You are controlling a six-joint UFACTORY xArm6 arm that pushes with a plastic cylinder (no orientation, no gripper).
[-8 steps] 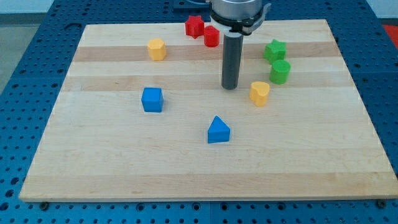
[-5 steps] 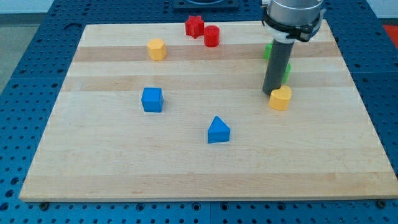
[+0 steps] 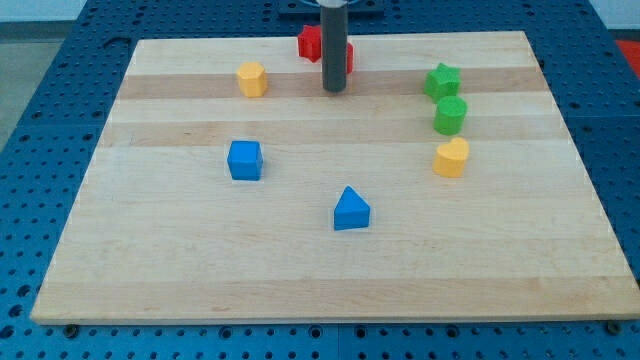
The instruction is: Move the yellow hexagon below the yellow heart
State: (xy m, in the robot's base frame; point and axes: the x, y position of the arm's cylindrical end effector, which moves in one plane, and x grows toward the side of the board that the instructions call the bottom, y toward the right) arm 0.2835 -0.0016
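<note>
**A:** What holds the blocks?

**B:** A pale wooden board (image 3: 300, 260) lying on a blue perforated table (image 3: 40, 120). It is the only thing carrying objects, and all the blocks sit on its top surface, none stacked.

**A:** And the tool?

**B:** It is a straight dark rod with no jaws, so it neither opens nor pinches anything. My tip (image 3: 334, 90) rests on the board near the view's top, just below two red blocks. The rod stands in front of them: a red star-like block (image 3: 311, 41) shows at its left, and a sliver of a red block (image 3: 349, 58), shape hidden, shows at its right. Whether the tip touches either one cannot be told.

**A:** Where are the task pieces?

**B:** The yellow hexagon (image 3: 251, 78) sits toward the view's upper left, left of my tip and apart from it. The yellow heart (image 3: 452, 157) is at the view's right, just below two green blocks, well apart from the hexagon.

**A:** Counts?

**B:** Two yellow, two red, two green, two blue; eight in all. The greens are a green star-like block (image 3: 442, 80) and a green rounded block (image 3: 450, 115) directly beneath it. The blues are a blue cube (image 3: 245, 160) left of centre and a blue triangle (image 3: 351, 209) near the middle.
</note>
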